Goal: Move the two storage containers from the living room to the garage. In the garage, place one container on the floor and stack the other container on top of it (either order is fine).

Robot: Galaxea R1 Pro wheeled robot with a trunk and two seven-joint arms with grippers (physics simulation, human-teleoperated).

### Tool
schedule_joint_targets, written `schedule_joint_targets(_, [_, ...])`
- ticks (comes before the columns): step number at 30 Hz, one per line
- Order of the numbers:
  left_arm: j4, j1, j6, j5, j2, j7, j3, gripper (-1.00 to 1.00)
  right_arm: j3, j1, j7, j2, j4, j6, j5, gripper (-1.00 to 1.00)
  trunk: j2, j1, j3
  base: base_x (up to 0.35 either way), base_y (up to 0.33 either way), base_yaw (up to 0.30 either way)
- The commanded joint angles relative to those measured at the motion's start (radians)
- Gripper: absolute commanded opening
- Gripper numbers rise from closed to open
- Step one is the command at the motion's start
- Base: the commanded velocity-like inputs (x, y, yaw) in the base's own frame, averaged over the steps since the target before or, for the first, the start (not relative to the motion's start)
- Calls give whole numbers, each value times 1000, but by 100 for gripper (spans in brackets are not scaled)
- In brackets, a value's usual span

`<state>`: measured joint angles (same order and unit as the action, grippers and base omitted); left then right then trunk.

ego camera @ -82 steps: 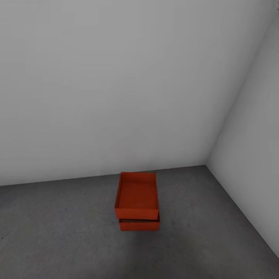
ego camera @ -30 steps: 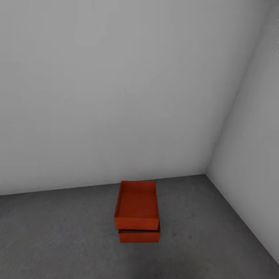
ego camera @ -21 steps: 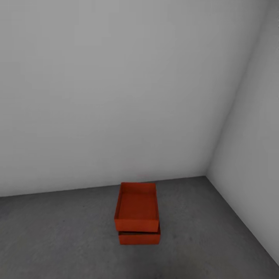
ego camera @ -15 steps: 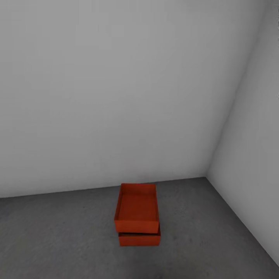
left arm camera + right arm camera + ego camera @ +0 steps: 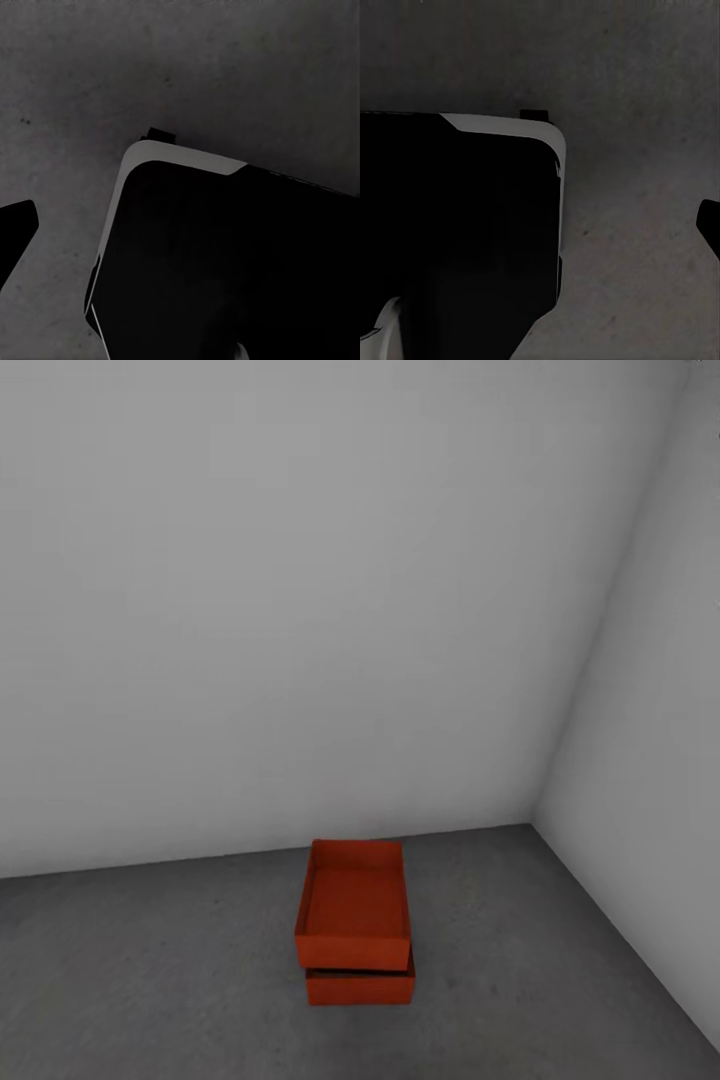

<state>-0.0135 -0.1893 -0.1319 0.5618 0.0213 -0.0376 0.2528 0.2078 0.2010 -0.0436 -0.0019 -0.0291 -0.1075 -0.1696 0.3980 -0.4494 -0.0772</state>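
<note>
Well, the two storage containers sit stacked in the garage corner: the upper storage container (image 5: 353, 915) rests on the lower storage container (image 5: 360, 987), its open top up, shifted a little back so that the lower one's front wall peeks out beneath it. Both stand on the dark mottled concrete floor (image 5: 150, 980), close to where the pale grey back wall (image 5: 300, 610) meets the side wall (image 5: 650, 760).

Each wrist view looks down on the same rough concrete, with the robot's dark, light-edged base (image 5: 225, 262) spreading across much of it. A dark finger tip (image 5: 15, 229) of the left arm juts in at one edge, and a dark finger tip (image 5: 710, 225) of the right arm at another. With one tip apiece, I cannot tell whether either pair of fingers is open or closed. The containers lie well away from both.
</note>
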Motion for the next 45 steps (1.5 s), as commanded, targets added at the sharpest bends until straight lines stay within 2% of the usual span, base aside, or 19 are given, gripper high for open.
schedule_joint_targets(1, [1,-1,-3,10,0,-4,9,100,9,1,-1,0,-3,-6,-10,100,2,-1,-1,0,0,0])
schedule_joint_targets(45, [1,-1,-3,10,0,-4,9,100,10,1,-1,5,-3,-6,-2,100,2,-1,69,0,0,0])
